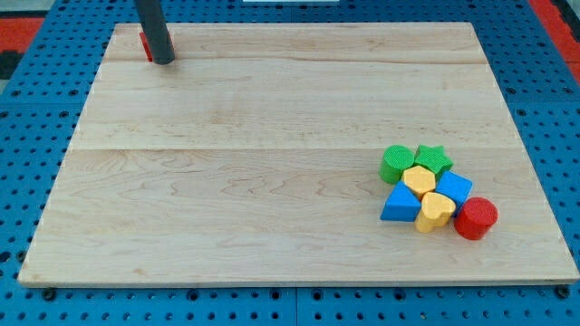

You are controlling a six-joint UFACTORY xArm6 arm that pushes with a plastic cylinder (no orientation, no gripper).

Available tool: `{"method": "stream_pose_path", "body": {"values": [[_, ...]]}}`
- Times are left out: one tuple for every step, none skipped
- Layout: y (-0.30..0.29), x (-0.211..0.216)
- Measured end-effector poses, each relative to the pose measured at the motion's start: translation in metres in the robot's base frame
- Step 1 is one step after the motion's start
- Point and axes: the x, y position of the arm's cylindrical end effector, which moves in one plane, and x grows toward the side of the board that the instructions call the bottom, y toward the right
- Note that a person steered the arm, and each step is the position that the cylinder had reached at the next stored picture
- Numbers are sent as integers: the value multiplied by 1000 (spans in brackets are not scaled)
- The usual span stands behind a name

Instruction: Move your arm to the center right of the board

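Note:
My tip rests on the wooden board near its top left corner. A red block sits just left of the rod, mostly hidden behind it and touching or nearly touching it. A cluster of blocks lies far away at the view's lower right: a green cylinder, a green star, a yellow block, a blue block, a blue triangle, a yellow heart-like block and a red cylinder.
The board lies on a blue perforated table. A red surface shows at the view's top corners.

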Motion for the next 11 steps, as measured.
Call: {"method": "stream_pose_path", "body": {"values": [[-9,-10],[-17,-15],[36,4],[118,36],[205,65],[292,89],[374,104],[442,126],[485,173],[507,227],[509,280]]}}
